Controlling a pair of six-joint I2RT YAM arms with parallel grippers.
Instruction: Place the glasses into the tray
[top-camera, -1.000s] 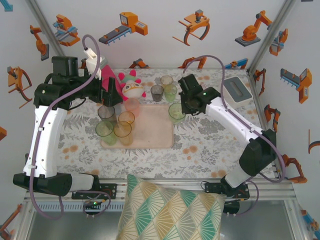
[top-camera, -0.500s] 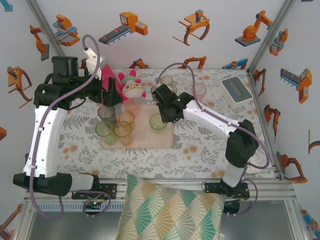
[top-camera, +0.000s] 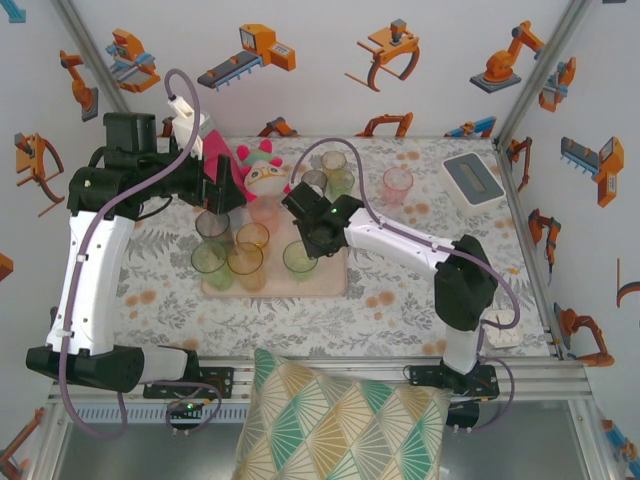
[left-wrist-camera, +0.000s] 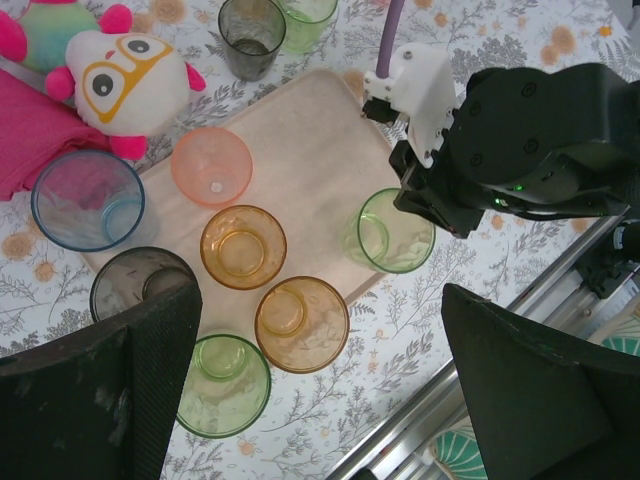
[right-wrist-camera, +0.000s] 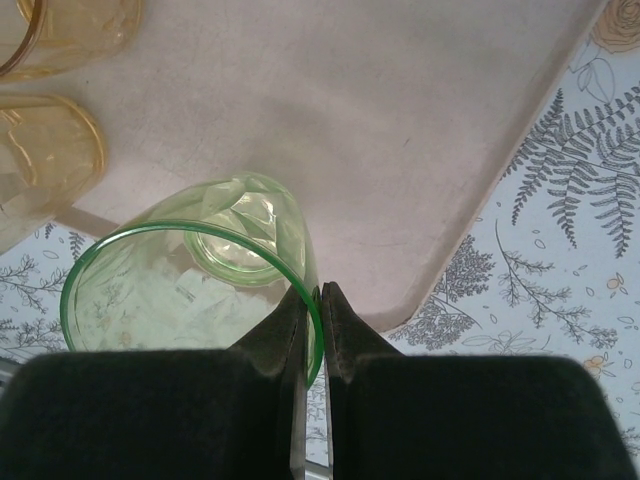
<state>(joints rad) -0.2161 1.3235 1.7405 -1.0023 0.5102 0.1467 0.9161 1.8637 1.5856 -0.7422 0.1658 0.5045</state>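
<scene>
A bench (top-camera: 400, 290) under a grey floral cloth carries everything. A patterned cushion (top-camera: 340, 420) lies just past its near edge. Left of the bench's centre sits a flat beige-pink tray (top-camera: 275, 275), its long sides running left to right.

The left claw (left-wrist-camera: 320, 390) hangs released, its fingers (left-wrist-camera: 100, 390) spread wide, above the tray's far-left corner. The right claw (right-wrist-camera: 320, 300) is clenched on the rim of a green glass (right-wrist-camera: 190, 290), pinching the wall between its two fingers. This glass is at the tray's near edge, toward the right corner. It leans a little, and I cannot tell whether its base touches the tray.

A grey-and-white box (top-camera: 472, 178) sits by the bench's far-right corner. A pink towel (top-camera: 218, 150) and a stuffed toy (top-camera: 262, 172) lie along the far edge, left of centre.

Upright in the tray, mouths up, are a peach glass (left-wrist-camera: 210, 165) near the far edge, an amber glass (left-wrist-camera: 243, 246) and a second amber glass (left-wrist-camera: 301, 323) just beside it. A smoky glass (left-wrist-camera: 140, 285) stands at the left edge and a pale green glass (left-wrist-camera: 222, 385) at the near-left corner. A blue glass (left-wrist-camera: 88, 200) stands at the far-left corner; I cannot tell whether it is inside the rim.

Off the tray, near the bench's far edge, a dark grey glass (top-camera: 314, 181), a lime glass (top-camera: 341, 182) and a clear glass (top-camera: 333, 162) cluster together. A pink glass (top-camera: 397, 185) stands apart to their right.
</scene>
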